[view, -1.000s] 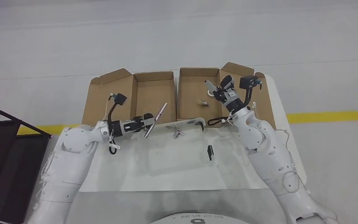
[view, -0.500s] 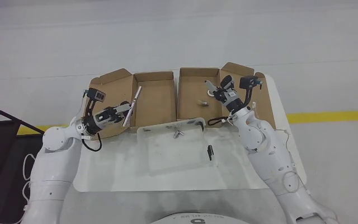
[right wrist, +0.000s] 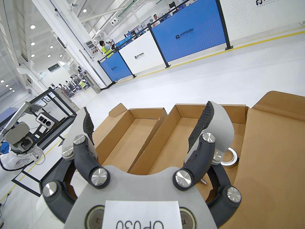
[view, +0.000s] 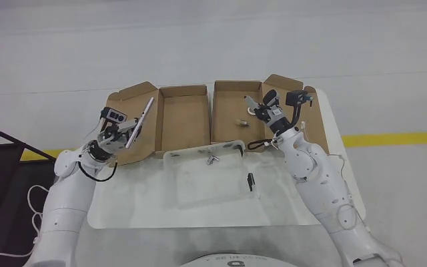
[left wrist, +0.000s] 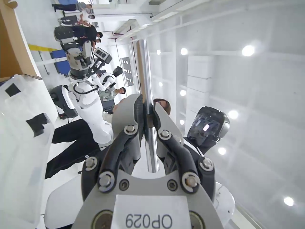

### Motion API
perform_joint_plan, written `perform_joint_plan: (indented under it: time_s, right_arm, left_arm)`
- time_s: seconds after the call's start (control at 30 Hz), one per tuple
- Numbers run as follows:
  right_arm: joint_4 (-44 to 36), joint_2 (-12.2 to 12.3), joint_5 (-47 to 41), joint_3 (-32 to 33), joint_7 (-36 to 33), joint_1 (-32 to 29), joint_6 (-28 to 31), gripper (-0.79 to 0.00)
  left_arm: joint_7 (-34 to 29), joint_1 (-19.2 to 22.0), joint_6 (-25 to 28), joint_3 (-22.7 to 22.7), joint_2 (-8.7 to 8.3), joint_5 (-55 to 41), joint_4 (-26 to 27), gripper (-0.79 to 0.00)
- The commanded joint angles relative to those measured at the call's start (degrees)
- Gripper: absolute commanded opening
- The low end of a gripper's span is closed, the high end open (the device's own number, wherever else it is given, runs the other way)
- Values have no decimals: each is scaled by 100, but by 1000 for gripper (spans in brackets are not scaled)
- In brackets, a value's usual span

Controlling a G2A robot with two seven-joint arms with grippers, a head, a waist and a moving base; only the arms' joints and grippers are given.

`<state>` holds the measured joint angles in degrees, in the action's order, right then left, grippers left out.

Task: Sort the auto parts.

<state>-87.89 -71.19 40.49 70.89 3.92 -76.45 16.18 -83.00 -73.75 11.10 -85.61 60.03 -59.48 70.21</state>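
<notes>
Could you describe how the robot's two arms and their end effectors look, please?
Both arms, left arm and right arm, have smooth white shells with dark wrists and a looping black cable. The left end effector and right end effector match: grey curved fingers, black ribbed pads, black links, silver bolts, a white printed label.

1. The place is a large factory hall, bright and open.
2. A high white ceiling (left wrist: 250, 91) with beams carries rows of round lamps (right wrist: 32, 27).
3. The pale, glossy floor (view: 213, 40) bears a painted yellow line (view: 383, 139).
4. Blue and white partition panels (right wrist: 188, 41) on black posts fence off areas.
5. A person in a yellow safety vest (right wrist: 106, 48) stands behind the panels.
6. Open cardboard boxes (view: 183, 117) stand on a white work table (view: 280, 207).
</notes>
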Motion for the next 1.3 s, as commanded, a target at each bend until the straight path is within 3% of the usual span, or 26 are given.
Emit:
perform_joint_plan:
  time_s: [0.0, 0.07, 0.2, 0.27, 0.4, 0.57, 0.77, 0.9, 1.1, 1.27]
  right_arm:
    - [0, 0, 0, 0, 0, 0, 0, 0]
    - [0, 0, 0, 0, 0, 0, 0, 0]
    - [0, 0, 0, 0, 0, 0, 0, 0]
    - [0, 0, 0, 0, 0, 0, 0, 0]
    - [0, 0, 0, 0, 0, 0, 0, 0]
    - [0, 0, 0, 0, 0, 0, 0, 0]
    - [0, 0, 0, 0, 0, 0, 0, 0]
    - [0, 0, 0, 0, 0, 0, 0, 0]
    - [0, 0, 0, 0, 0, 0, 0, 0]
    - [0, 0, 0, 0, 0, 0, 0, 0]
  left_arm:
    - [69, 9, 82, -25, -1, 72, -17, -785]
    - [202, 4, 233, -59, -6, 255, -21, -785]
    - [1004, -93, 1086, -145, -44, 1508, 294, -785]
    - [1641, -207, 1499, -158, -57, 2399, 608, -785]
    - [2884, -413, 1746, -141, -59, 3963, 1248, -785]
    - [3999, -509, 1324, 207, 0, 5143, 1649, -785]
    - [4936, -193, 926, 806, 70, 7098, 1634, -785]
    - [5223, 124, 314, 1295, 130, 8299, 1648, -785]
    - [5545, 592, -309, 1974, 270, 9258, 1194, -785]
    - [5550, 1015, -456, 2434, 417, 9344, 439, -785]
